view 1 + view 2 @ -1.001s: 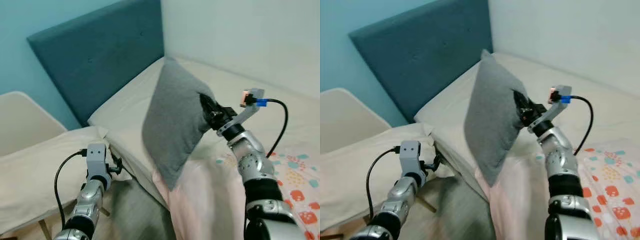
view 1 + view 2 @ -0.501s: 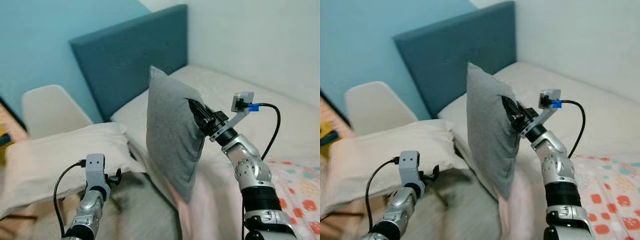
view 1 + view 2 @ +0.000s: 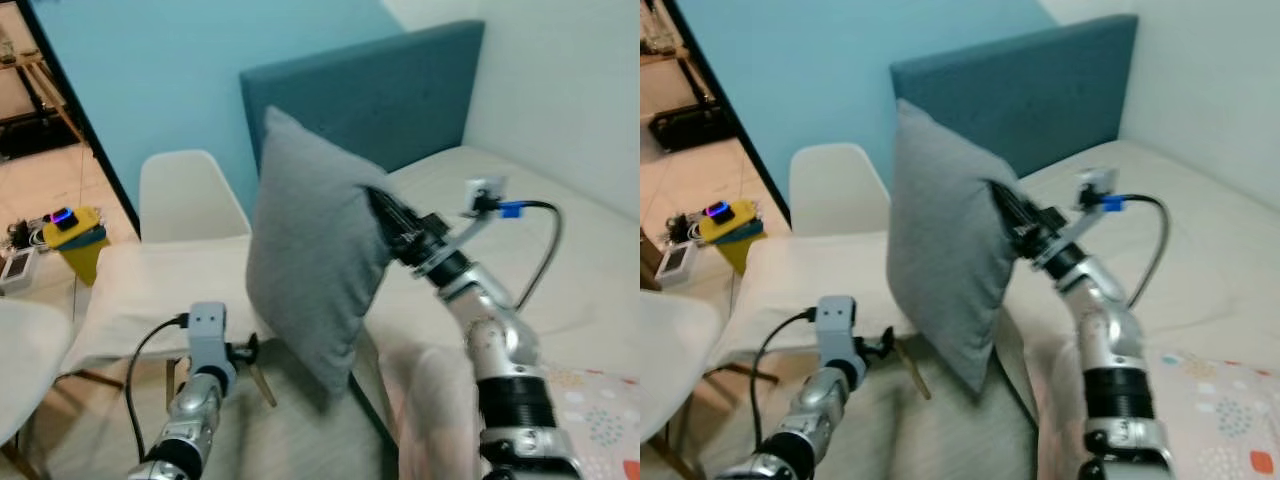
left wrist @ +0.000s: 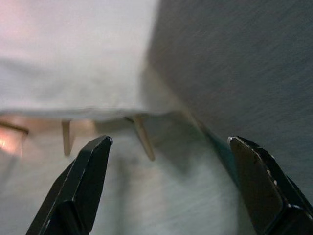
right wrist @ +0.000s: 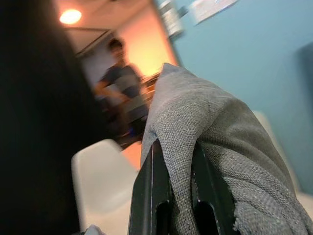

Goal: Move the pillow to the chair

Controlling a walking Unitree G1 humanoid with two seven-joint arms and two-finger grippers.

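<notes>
**Pillow lifted and swung toward the chair**

Head views: the camera has turned left since a second ago, bringing the white chair (image 3: pixel 190 195) into fuller view. The grey pillow (image 3: pixel 310 265) hangs off the bed (image 3: pixel 560 260), clamped in the right tool (image 3: pixel 385 213), closer to the chair.

Left wrist: left tool (image 4: pixel 171 191) spread apart, idle.

Right wrist: fingers (image 5: pixel 154 196) pinch pillow fabric; a blurred person stands beyond.

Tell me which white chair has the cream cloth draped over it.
The chair by the blue wall, directly behind the grey pillow in the right claw; the other chair, at the picture's left edge, is bare.
</notes>
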